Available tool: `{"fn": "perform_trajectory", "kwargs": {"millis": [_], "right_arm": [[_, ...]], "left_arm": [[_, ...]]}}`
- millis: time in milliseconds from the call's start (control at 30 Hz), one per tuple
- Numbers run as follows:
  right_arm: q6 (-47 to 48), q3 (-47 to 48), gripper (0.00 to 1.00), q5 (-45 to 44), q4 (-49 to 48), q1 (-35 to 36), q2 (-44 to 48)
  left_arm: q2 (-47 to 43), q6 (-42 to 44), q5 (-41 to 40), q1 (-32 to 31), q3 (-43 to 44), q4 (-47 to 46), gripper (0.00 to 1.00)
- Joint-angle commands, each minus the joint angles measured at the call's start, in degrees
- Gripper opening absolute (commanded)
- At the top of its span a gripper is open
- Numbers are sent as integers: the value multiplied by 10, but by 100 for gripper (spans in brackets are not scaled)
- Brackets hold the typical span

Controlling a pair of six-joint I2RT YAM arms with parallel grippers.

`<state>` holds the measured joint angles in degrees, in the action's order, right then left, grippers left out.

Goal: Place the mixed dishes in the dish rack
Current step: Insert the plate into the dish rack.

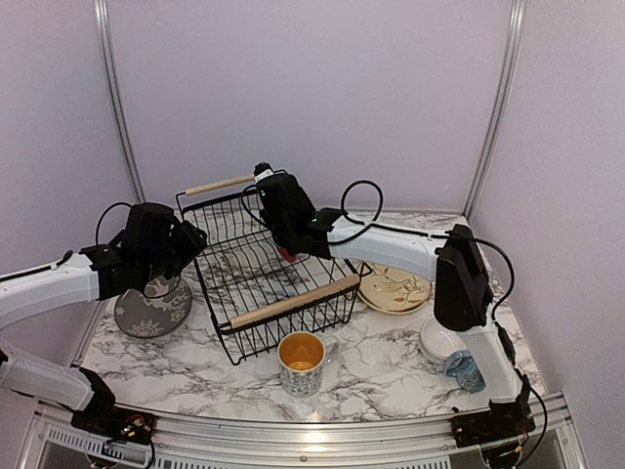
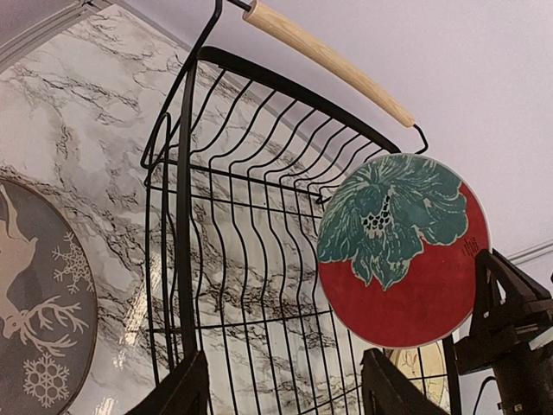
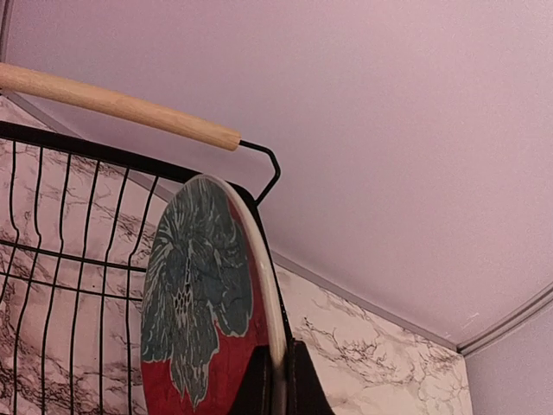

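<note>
The black wire dish rack (image 1: 244,264) with wooden handles stands mid-table. My right gripper (image 1: 283,223) is shut on the rim of the red plate (image 3: 203,303) with the teal leaf, holding it upright on edge over the rack's far end. From the left wrist the red plate (image 2: 402,251) shows face-on. My left gripper (image 2: 289,385) stands open at the rack's left side, with nothing between its fingers (image 2: 177,393). Below it the grey reindeer plate (image 1: 151,311) lies on the table.
An orange-lined mug (image 1: 303,363) stands upright just in front of the rack. A tan plate (image 1: 395,288) lies right of the rack. White bowls (image 1: 439,340) and a second mug (image 1: 466,371) on its side sit at the near right, by the right arm's base.
</note>
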<state>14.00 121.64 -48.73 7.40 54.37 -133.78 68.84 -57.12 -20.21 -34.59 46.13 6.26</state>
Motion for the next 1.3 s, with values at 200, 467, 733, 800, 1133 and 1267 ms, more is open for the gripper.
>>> {"fn": "perform_trajectory", "kwargs": {"millis": [200,467,733,800,1133,1267], "right_arm": [[36,18,0,-49,-101,-2,29],[67,1,0,-58,-134,-1,53],[63,-4,0,-56,-123,-1,66],[64,-10,0,-53,-123,0,70],[59,-11,0,-48,-114,-6,42],[42,5,0,-39,-95,-14,27]], "left_arm": [[16,16,12,0,2,-20,62],[33,10,27,0,1,-36,61],[26,15,24,0,1,-32,61],[25,14,22,0,0,-32,61],[21,12,28,0,-1,-31,61],[18,13,25,0,-3,-31,61]]}}
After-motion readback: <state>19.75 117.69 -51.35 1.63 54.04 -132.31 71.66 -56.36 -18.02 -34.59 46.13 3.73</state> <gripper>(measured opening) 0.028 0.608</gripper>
